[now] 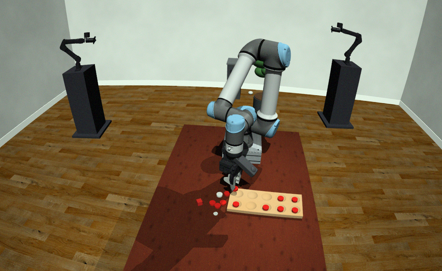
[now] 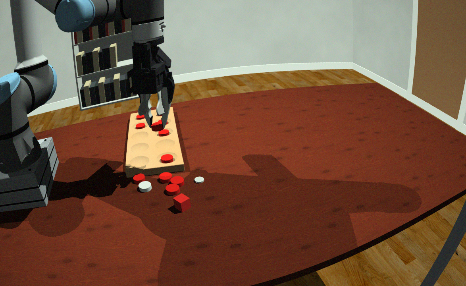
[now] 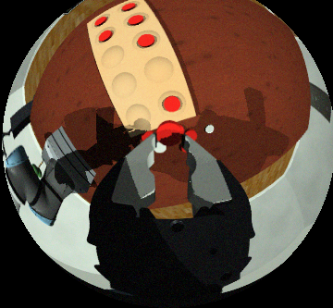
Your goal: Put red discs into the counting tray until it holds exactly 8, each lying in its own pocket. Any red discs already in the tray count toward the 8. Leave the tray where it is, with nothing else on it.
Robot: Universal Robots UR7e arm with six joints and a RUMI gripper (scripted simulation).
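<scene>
- The broad table [image 1: 273, 242] [image 2: 298, 124] [image 3: 222, 44], with its dark reddish-brown top, carries the whole task.
- The grey, white and blue jointed arm [image 1: 237, 79] [image 2: 26, 39] [image 3: 28, 180] reaches down towards one end of the tray.
- The long, pale wood-coloured counting tray [image 1: 262, 214] [image 2: 153, 138] [image 3: 141, 78] lies flat on the table; six of its ten pockets are filled (three vacant at the back in the top view, one in front).
- The dark two-jawed end effector [image 1: 232, 189] [image 2: 157, 126] [image 3: 168, 134] is closed on a red disc, above table level.
- The solid red cube [image 1: 199, 202] [image 2: 181, 202] sits beyond the loose discs (right colour, wrong shape).
- The gripped round red disc [image 1: 235, 188] [image 2: 156, 126] [image 3: 170, 133] shows at the fingertips, near the tray's end corner. The step in hand looks like carrying the seventh disc in; the next move calls for centring it over a vacant pocket, lowering it level and letting go without nudging the tray.
- Four loose red discs [image 1: 217, 205] [image 2: 172, 189] lie beside the tray; one more should be needed after this, leaving three out.
- The thick white disc [image 1: 219, 194] [image 2: 145, 186] [image 3: 160, 148] lies near them and should stay out.
- The smaller white disc [image 1: 215, 213] [image 2: 199, 180] [image 3: 209, 129] lies apart (another one to ignore).
</scene>
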